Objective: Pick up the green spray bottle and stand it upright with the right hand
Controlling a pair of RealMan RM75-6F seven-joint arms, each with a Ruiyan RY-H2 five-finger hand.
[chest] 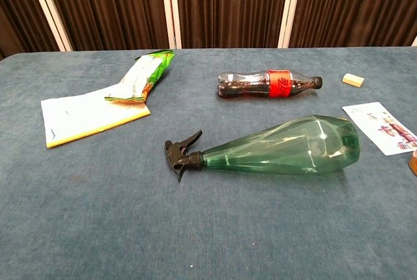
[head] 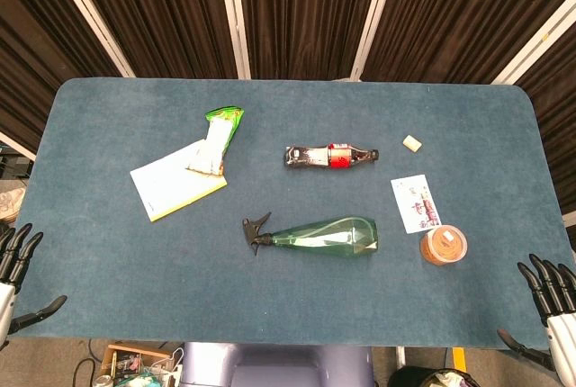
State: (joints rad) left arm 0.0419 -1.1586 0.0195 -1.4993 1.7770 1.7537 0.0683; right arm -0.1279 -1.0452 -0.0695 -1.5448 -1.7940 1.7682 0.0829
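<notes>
The green spray bottle (head: 328,236) (chest: 283,146) lies on its side near the table's middle front, black trigger head pointing left, wide base to the right. My right hand (head: 551,306) hangs off the table's front right corner, fingers spread, holding nothing, well right of the bottle. At the front left corner my left hand (head: 16,277) is also spread and holds nothing. Neither hand shows in the chest view.
A cola bottle (head: 329,157) lies behind the spray bottle. Left of it are a notepad (head: 171,184) and a green snack bag (head: 216,139). Right of the bottle sit a printed card (head: 416,202), an orange-lidded cup (head: 443,245) and a small eraser (head: 412,143).
</notes>
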